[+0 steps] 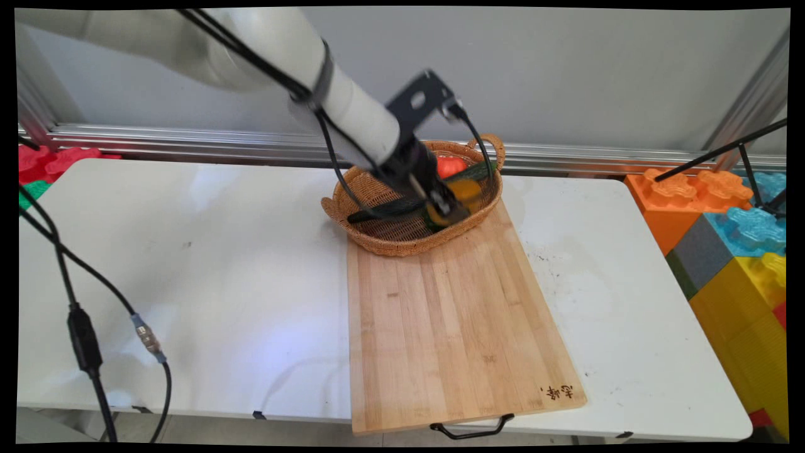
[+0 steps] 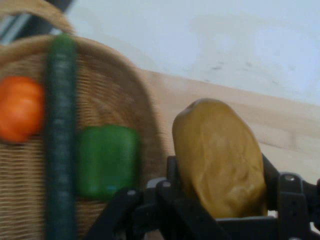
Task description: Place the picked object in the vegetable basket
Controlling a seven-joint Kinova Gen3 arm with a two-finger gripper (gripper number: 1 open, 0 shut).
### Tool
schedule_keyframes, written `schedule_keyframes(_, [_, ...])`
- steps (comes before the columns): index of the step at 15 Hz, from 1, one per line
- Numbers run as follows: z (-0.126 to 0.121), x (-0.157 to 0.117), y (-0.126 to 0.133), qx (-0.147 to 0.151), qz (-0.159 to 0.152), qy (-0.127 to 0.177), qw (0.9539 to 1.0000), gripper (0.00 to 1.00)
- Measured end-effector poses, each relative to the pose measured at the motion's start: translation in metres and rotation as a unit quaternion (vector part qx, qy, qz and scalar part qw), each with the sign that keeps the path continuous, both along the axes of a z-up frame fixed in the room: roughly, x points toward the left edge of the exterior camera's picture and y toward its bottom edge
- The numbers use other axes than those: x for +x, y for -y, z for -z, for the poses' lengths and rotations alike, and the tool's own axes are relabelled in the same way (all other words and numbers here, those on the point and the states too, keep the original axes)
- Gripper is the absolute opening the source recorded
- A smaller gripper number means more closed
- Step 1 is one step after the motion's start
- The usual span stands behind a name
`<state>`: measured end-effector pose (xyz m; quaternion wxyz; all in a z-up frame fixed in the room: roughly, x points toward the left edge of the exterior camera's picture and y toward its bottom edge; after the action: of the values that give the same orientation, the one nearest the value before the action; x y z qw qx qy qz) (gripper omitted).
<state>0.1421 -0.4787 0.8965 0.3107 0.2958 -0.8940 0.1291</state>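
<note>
i see my gripper (image 2: 220,200) clamped on a yellow-brown potato-like piece (image 2: 220,157), lifted over the wicker basket (image 1: 402,236) rim — cucumber (image 2: 61,135), green pepper (image 2: 106,160), orange piece (image 2: 20,107) inside; cutting board (image 1: 453,327) bare

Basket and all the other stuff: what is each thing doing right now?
Black two-finger gripper: shut on the yellow-brown potato.
Yellow-brown potato: held, lifted at the basket's rim.
Woven wicker basket: upright, partly on the board.
Long dark green cucumber: lying in the basket.
Green pepper: in the basket.
Orange tomato: in the basket.
Wooden cutting board: flat on the table.

Yellow-brown potato (image 2: 220,160) clamped above wicker basket (image 1: 390,242).
</note>
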Motion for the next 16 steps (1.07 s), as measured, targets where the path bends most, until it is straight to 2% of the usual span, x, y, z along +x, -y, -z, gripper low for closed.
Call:
schedule_keyframes(1, [-0.013,0.014,0.01,-0.013,-0.02,0.004,0.9997,0.0])
schedule_keyframes(3, [-0.023,0.036,0.025,-0.023,-0.051,0.013,0.9983,0.0])
schedule_keyframes(7, [-0.019,0.064,0.044,-0.018,-0.09,0.029,0.9953,0.0])
schedule_keyframes(11, [0.014,0.093,0.067,0.007,-0.12,0.052,0.9913,0.0])
schedule_keyframes(16, [0.049,0.107,0.085,0.023,-0.129,0.062,0.9894,0.0])
